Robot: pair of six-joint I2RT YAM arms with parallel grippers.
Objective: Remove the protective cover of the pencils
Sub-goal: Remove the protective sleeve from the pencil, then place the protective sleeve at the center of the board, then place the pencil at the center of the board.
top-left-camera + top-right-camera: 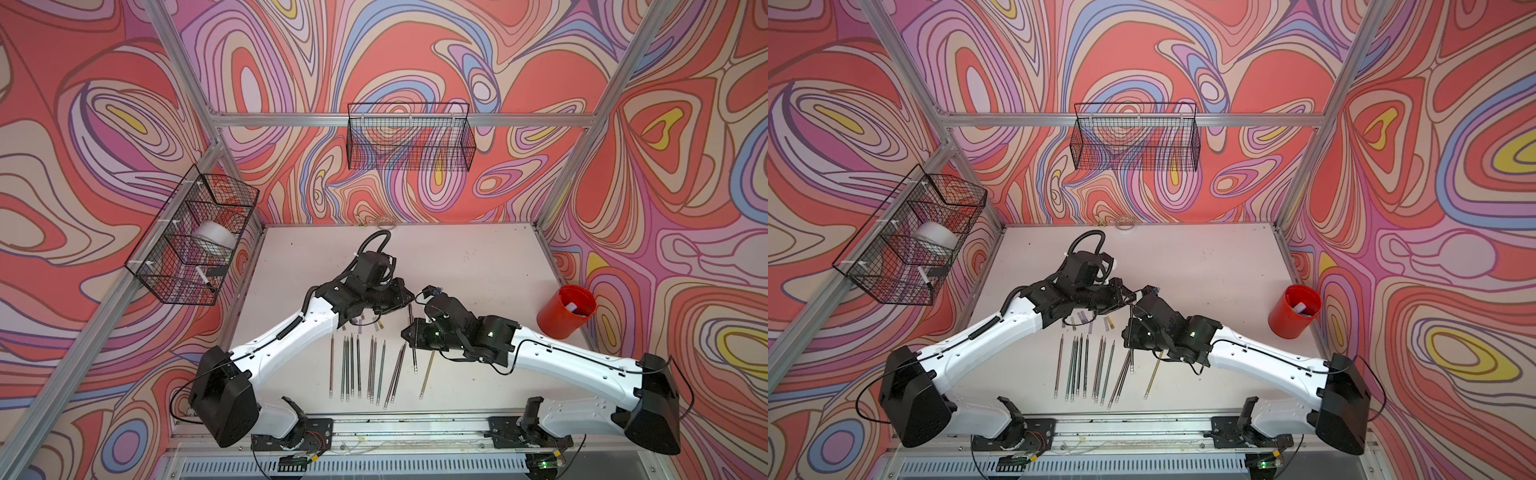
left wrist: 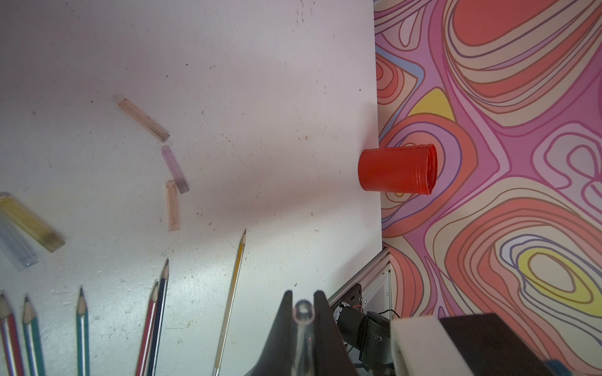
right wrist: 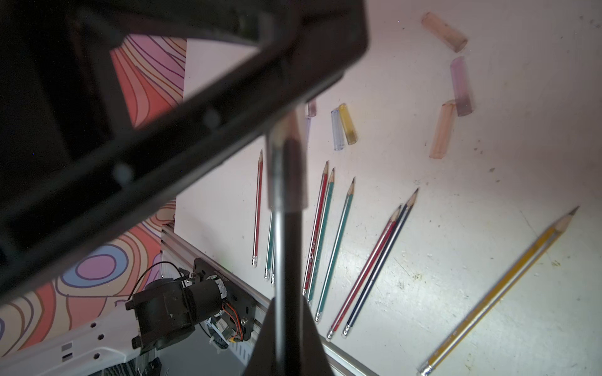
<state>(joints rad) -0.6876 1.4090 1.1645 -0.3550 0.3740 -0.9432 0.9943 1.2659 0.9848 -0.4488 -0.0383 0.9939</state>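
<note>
1. Left gripper (image 2: 303,298) clamped shut on protective cover (image 2: 303,315), held between its jaws.
2. Right gripper (image 3: 288,304) clamped on pencil (image 3: 282,254) barrel; capped tip toward left gripper.
3. Extraction in hand; next move likely needs a straight pull apart.

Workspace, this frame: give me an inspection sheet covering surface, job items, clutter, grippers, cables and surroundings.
Surface: pale table, scuffed and speckled.
Job's things: pencils lying in a row; loose covers beyond their tips.
Clutter: red cup at the right edge, pale item inside.
Grippers: left gripper shut on a clear cover; right gripper shut on a pencil whose tip sits in that cover.
Cables: black hose looped above the left arm.
Surroundings: two wire baskets on patterned walls.
</note>
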